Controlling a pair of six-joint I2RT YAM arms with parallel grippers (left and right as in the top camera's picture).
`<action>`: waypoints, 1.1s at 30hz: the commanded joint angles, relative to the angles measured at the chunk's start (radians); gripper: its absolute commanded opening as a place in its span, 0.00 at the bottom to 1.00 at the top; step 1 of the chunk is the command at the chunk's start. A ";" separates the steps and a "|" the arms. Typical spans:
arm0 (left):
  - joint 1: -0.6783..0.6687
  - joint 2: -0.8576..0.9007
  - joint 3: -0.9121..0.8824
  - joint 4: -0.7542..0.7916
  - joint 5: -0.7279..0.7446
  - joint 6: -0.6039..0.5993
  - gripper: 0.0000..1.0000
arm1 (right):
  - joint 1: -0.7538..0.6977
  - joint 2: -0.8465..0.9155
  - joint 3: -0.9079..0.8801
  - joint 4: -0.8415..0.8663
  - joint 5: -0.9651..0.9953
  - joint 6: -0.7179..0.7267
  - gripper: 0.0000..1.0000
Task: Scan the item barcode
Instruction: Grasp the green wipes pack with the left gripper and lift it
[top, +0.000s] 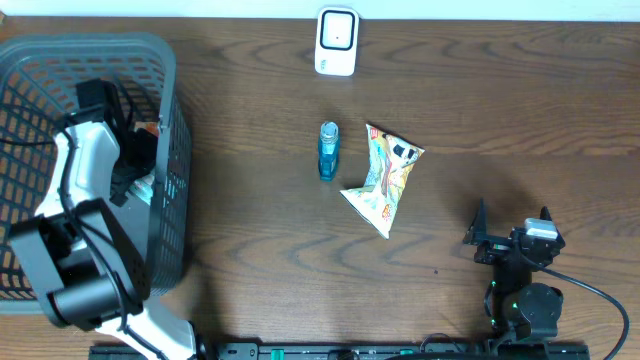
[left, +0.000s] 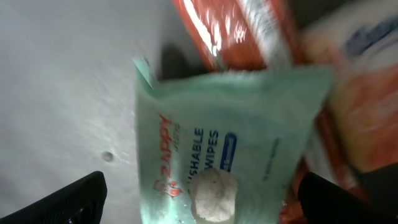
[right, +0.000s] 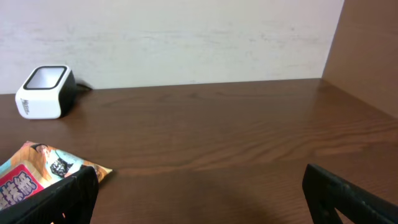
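My left gripper (left: 202, 205) is down inside the black mesh basket (top: 172, 200), open. Its fingers stand on either side of a pale green pack of flushable wipes (left: 230, 143) and do not close on it. Orange and white packets (left: 239, 31) lie beside and under the pack. The white barcode scanner (top: 336, 42) stands at the table's far edge, and the right wrist view shows the scanner (right: 45, 92) at far left. My right gripper (top: 512, 226) rests open near the front right with nothing between its fingers (right: 339, 193).
A small blue bottle (top: 328, 150) and a colourful snack bag (top: 385, 180) lie mid-table, in front of the scanner. The snack bag (right: 43, 171) shows by my right gripper's left finger. The left arm (top: 75, 180) reaches over the basket's front rim.
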 joint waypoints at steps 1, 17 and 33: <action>0.003 0.043 0.002 -0.006 0.059 0.019 0.98 | -0.008 -0.005 -0.001 -0.003 0.001 -0.008 0.99; 0.004 0.019 -0.025 -0.024 0.063 0.028 0.36 | -0.008 -0.005 -0.001 -0.003 0.001 -0.008 0.99; 0.006 -0.602 -0.025 -0.121 0.064 0.027 0.36 | -0.008 -0.005 -0.001 -0.003 0.001 -0.008 0.99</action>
